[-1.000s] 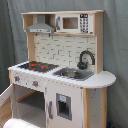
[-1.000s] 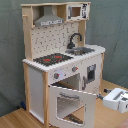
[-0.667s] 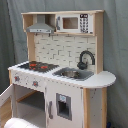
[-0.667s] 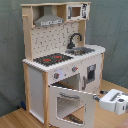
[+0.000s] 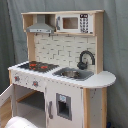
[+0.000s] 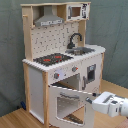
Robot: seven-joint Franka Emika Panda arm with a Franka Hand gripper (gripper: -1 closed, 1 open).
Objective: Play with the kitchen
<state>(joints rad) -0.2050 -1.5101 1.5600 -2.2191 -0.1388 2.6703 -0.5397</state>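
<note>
White panels and pale wood make up the one kitchen (image 5: 60, 70), which stands on a wooden floor (image 6: 15, 119) before a grey curtain (image 6: 112, 25) in both exterior views. On its counter (image 5: 102, 80) sit one black-red stovetop (image 5: 37, 65) at the first exterior view's left end, one sink (image 5: 72, 74) in the middle and one black faucet (image 5: 85, 59) at the sink's back corner. Above hang one grey hood (image 5: 40, 26) and one microwave (image 5: 75, 23). Two knobs (image 6: 56, 76) show on the front edge under the stovetop. One windowed oven door (image 6: 67, 104) stands swung open.

Since a second ago the door looks unmoved, while the arm has edged slightly inward from the second exterior view's right.

The white gripper (image 6: 91, 101) reaches in level from the second exterior view's lower right, its tip at the door's free edge; whether its fingers grip the door I cannot tell.
</note>
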